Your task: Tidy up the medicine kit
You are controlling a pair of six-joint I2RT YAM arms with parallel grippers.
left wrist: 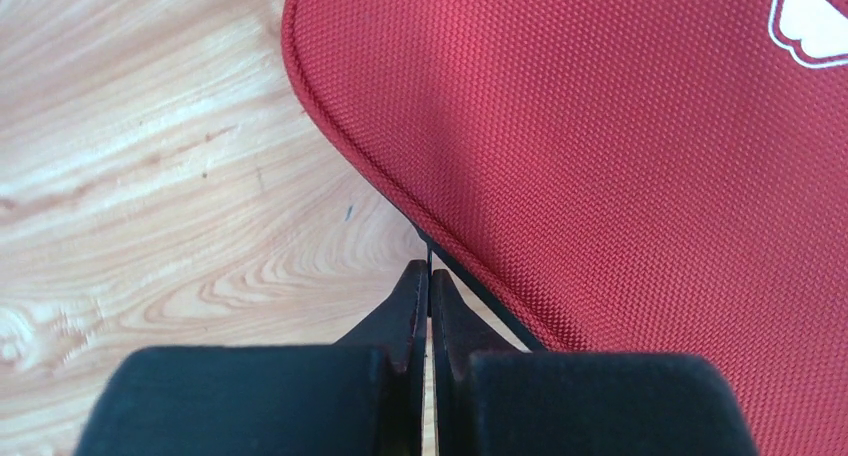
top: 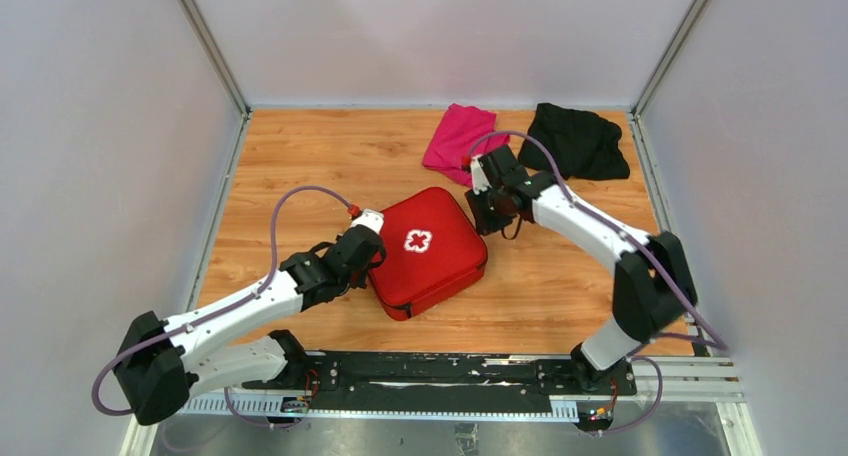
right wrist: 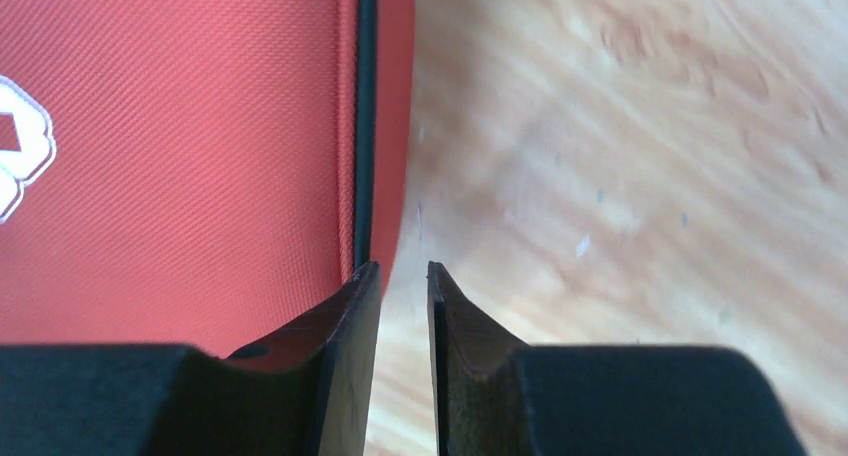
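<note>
- Mid-bench [top: 300, 166], the closed medicine kit [top: 428, 251] lies diagonally between both arms.
- Left jaws, shut, sit at its left edge.
- Right jaws, narrowly parted and empty, sit beside its right zip seam.

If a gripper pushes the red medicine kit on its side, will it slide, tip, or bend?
The medicine kit lies flat and low, so it probably slides rather than tips. Its woven fabric shell looks soft, so it may dent. On the smooth wooden table it could turn.
</note>
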